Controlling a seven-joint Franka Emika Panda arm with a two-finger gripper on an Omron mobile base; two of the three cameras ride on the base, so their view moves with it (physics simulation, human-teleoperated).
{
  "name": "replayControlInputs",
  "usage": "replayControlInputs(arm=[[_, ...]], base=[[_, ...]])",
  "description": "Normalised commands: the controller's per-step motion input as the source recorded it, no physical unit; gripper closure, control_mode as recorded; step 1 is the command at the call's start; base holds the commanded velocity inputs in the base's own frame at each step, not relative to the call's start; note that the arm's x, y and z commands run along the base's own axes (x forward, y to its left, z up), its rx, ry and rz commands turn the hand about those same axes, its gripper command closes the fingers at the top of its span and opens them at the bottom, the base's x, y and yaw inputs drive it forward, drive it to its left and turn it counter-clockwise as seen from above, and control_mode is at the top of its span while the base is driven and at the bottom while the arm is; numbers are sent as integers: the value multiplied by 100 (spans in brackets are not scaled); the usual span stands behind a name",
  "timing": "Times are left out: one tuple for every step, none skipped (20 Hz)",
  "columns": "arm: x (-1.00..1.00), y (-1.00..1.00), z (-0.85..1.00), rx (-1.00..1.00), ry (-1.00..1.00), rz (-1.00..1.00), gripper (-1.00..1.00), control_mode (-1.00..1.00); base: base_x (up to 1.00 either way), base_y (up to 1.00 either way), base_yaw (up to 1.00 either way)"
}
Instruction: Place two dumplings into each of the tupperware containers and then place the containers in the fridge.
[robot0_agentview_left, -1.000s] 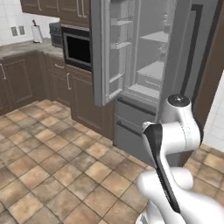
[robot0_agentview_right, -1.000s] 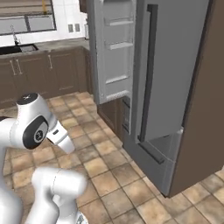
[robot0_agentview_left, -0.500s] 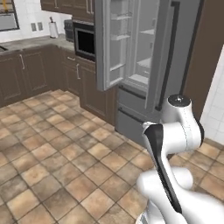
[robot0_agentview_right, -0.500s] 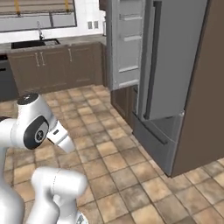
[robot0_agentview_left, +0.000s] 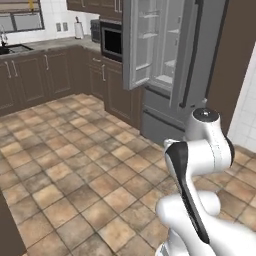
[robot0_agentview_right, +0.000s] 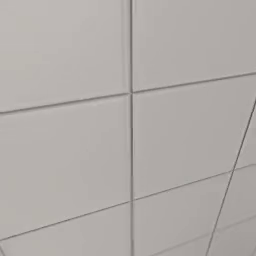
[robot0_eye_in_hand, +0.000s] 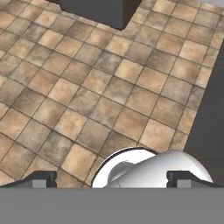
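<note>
Fridge (robot0_agentview_left: 165, 55) is seen w/ both doors open; nothing is held by gripper (robot0_eye_in_hand: 111, 178), tips apart; dumplings, containers unseen; progress can't be judged.

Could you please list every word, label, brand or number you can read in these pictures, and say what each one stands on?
None: no readable text shows.
The fridge, with both doors open, bears no visible brand or label.
The microwave front shows no legible markings.
The wall tiles and floor tiles are plain.
</note>
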Motion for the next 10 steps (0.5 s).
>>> replayControlInputs(arm=[[0,0,0,0,0,0,-100,100],[0,0,0,0,0,0,-100,100],[0,0,0,0,0,0,-100,100],[0,0,0,0,0,0,-100,100],[0,0,0,0,0,0,-100,100],[0,0,0,0,0,0,-100,100],[0,0,0,0,0,0,-100,100],[0,0,0,0,0,0,-100,100],[0,0,0,0,0,0,-100,100],[0,0,0,0,0,0,-100,100]], base=[[-79,91,5],[-73,100,2],[-67,100,0],[-61,100,0],[-55,100,0],[-51,100,0],[-46,100,0],[-48,100,0],[-44,96,0],[-41,89,0]])
